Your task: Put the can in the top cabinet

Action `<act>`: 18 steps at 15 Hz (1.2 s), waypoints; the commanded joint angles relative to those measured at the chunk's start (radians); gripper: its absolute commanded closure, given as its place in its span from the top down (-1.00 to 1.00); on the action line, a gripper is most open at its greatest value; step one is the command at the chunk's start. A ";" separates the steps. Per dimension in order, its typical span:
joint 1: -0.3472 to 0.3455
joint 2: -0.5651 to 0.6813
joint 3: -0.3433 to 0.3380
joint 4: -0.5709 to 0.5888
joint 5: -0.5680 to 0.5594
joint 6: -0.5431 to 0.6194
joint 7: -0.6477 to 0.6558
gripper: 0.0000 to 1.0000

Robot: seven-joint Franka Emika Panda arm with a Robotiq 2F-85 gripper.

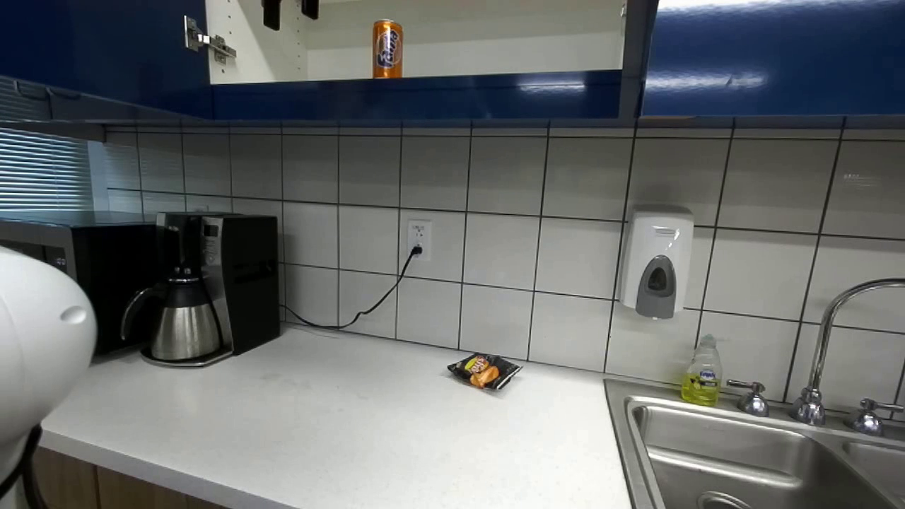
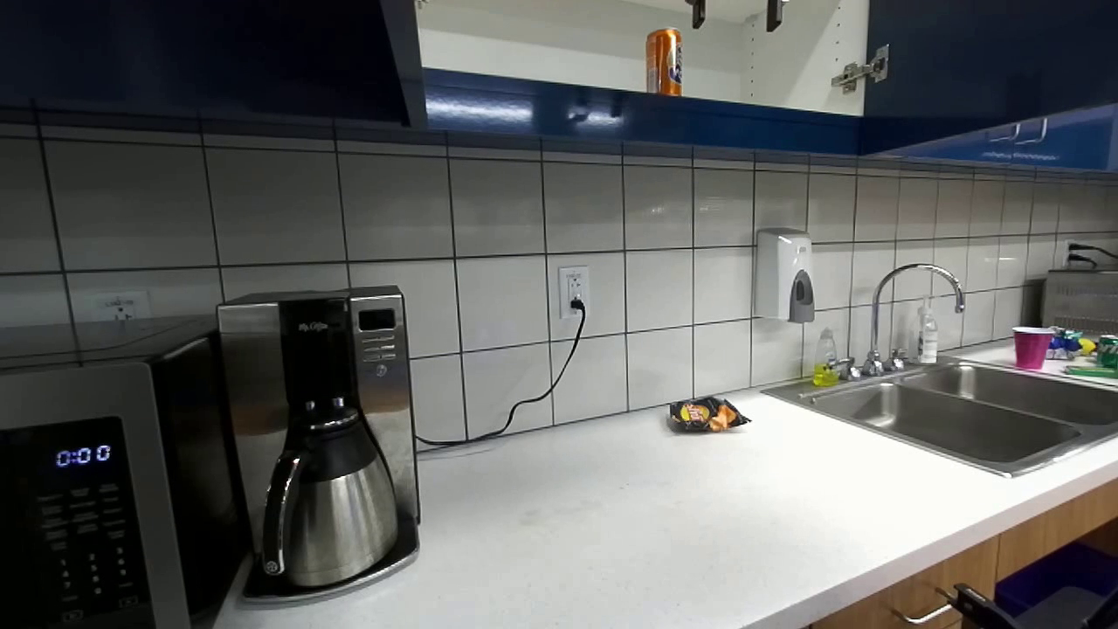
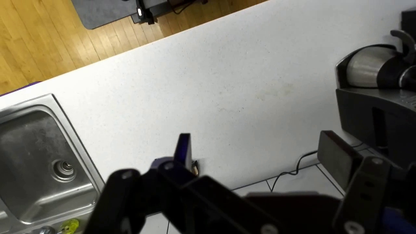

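Note:
The orange can (image 1: 387,49) stands upright inside the open top cabinet, near its front edge. It also shows in an exterior view (image 2: 664,61), its foot meeting the blue rim. The top cabinet (image 1: 438,99) has a white interior and glossy dark blue fronts, and shows in an exterior view too (image 2: 559,103). The black fingertips of my gripper (image 1: 290,10) hang at the top edge of both exterior views (image 2: 736,13), higher than the can and apart from it. In the wrist view my gripper (image 3: 256,146) is wide open with nothing between its fingers. The can is out of the wrist view.
The open cabinet door (image 1: 106,56) is beside the opening. A chip bag (image 1: 486,371) lies on the counter (image 1: 339,424). A coffee maker (image 2: 319,437) and microwave (image 2: 105,472) stand at one end, a sink (image 1: 721,452) at the other. A soap dispenser (image 1: 659,261) hangs on the wall.

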 commanded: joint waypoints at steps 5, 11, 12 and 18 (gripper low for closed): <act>-0.030 -0.240 0.039 -0.465 0.007 0.205 -0.112 1.00; -0.039 -0.382 0.043 -0.821 0.019 0.379 -0.170 1.00; -0.040 -0.398 0.042 -0.875 0.022 0.412 -0.178 1.00; -0.045 -0.427 0.042 -1.054 0.028 0.540 -0.191 1.00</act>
